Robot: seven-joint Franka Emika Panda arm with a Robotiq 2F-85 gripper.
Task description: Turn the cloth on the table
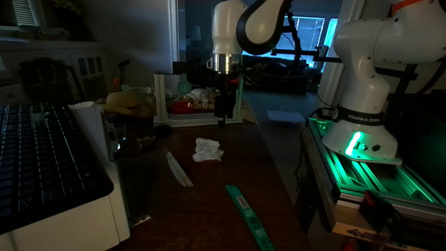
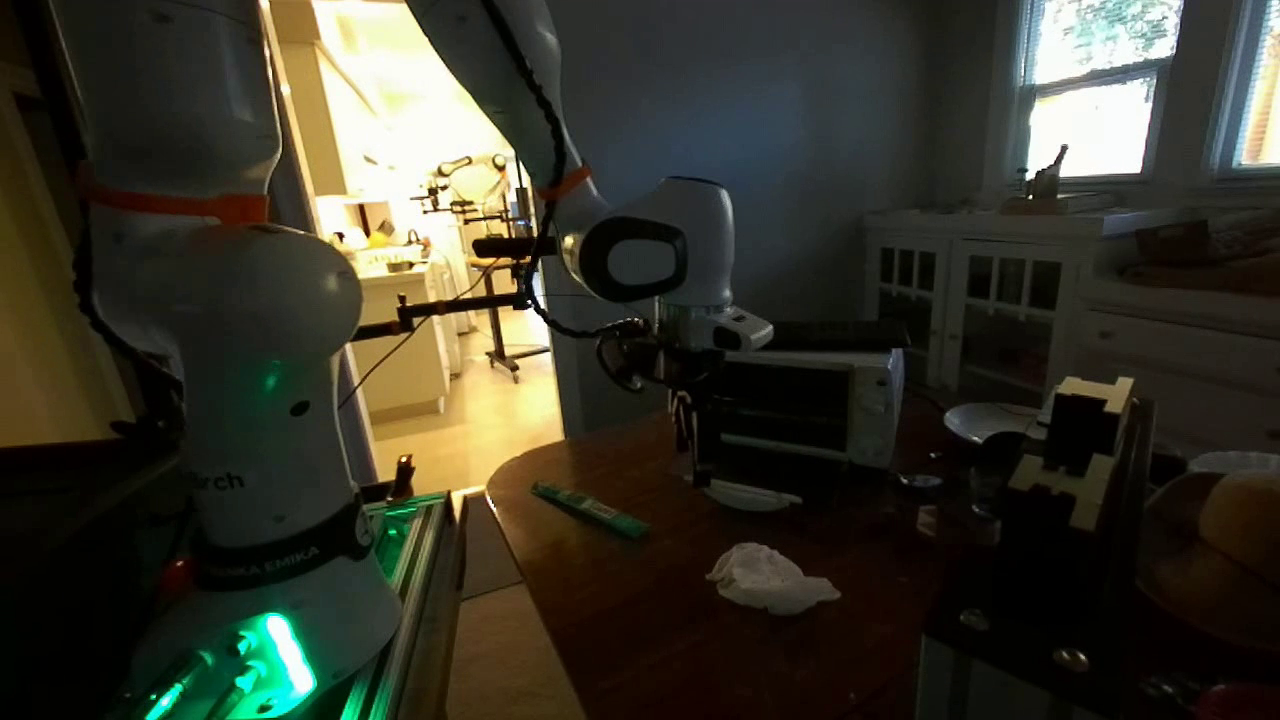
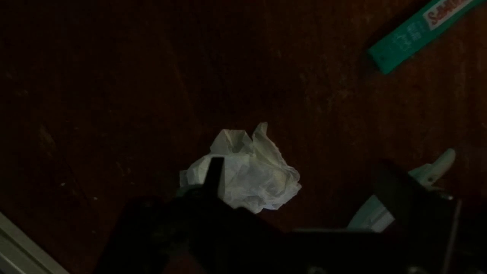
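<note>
Dark table [image 1: 212, 216] bears cloth [image 1: 207, 150]; arm [image 1: 364, 83] reads "FRANKA EMIKA".

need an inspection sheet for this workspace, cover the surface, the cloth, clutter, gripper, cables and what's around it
Surface: dark wooden table, with pale specks and scuffs in the wrist view.
Job's things: white cloth, crumpled, lying on the table.
Clutter: green packet and a pale slender item on the table; what the item is cannot be told.
Gripper: open, apart from the cloth in both exterior views.
Held object: nothing seen.
Cables: black cable running along the arm.
Surroundings: toaster oven bordering the work area, white cabinets beyond; lighting dim over the table.
</note>
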